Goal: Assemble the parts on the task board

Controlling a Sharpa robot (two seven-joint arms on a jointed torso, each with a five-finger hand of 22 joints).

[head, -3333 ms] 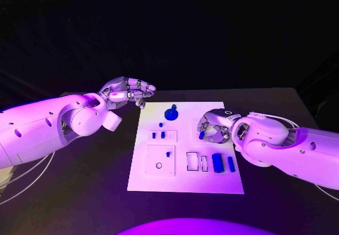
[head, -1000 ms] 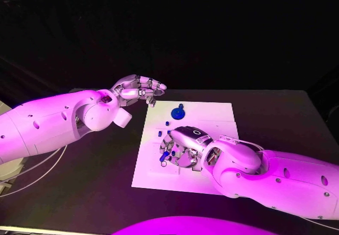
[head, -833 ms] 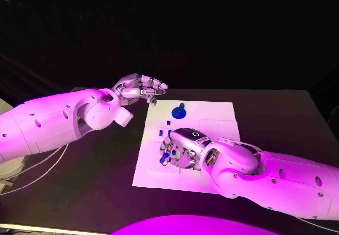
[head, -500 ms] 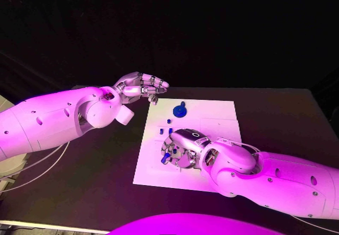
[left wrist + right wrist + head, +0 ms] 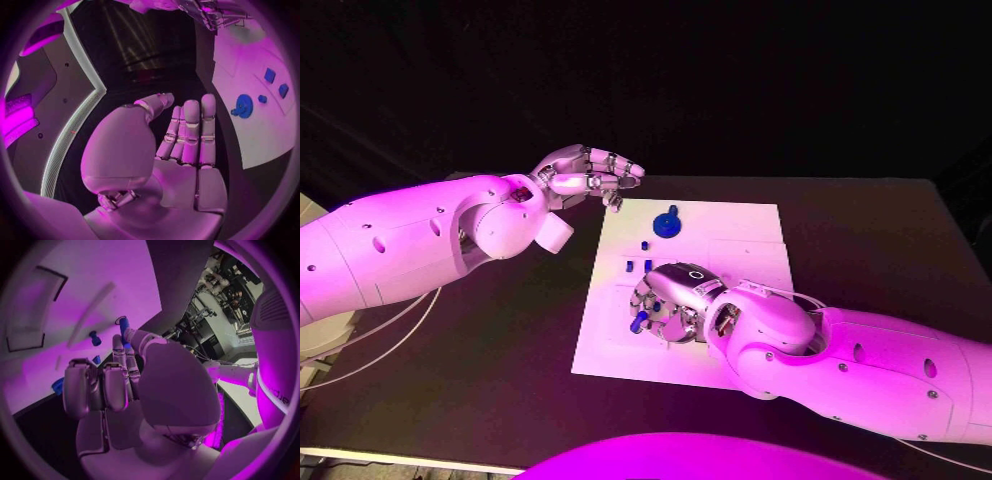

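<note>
The white task board (image 5: pixel 733 225) lies mid-table. My right hand (image 5: pixel 672 302) hovers low over the board's left middle and pinches a small blue part (image 5: pixel 639 320). In the right wrist view that blue part (image 5: pixel 123 325) sits between the thumb and a fingertip of the right hand (image 5: pixel 125 385), just above the board (image 5: pixel 106 270). A round blue part with a peg (image 5: pixel 666 226) stands at the board's far end, and small blue pieces (image 5: pixel 639 266) lie nearer. My left hand (image 5: pixel 586 178) hangs beyond the board's far left corner, fingers curled, holding nothing.
In the left wrist view the left hand (image 5: pixel 181 145) is off the board's edge (image 5: pixel 250 55), with the round blue part (image 5: pixel 242 106) and small blue pieces (image 5: pixel 270 75) beside it. A rectangular recess (image 5: pixel 31 315) lies in the board. Black table surrounds the board.
My right hand has carried the blue part from the board's right side to its left middle, and has barely moved over the last second. The left hand keeps its place.
</note>
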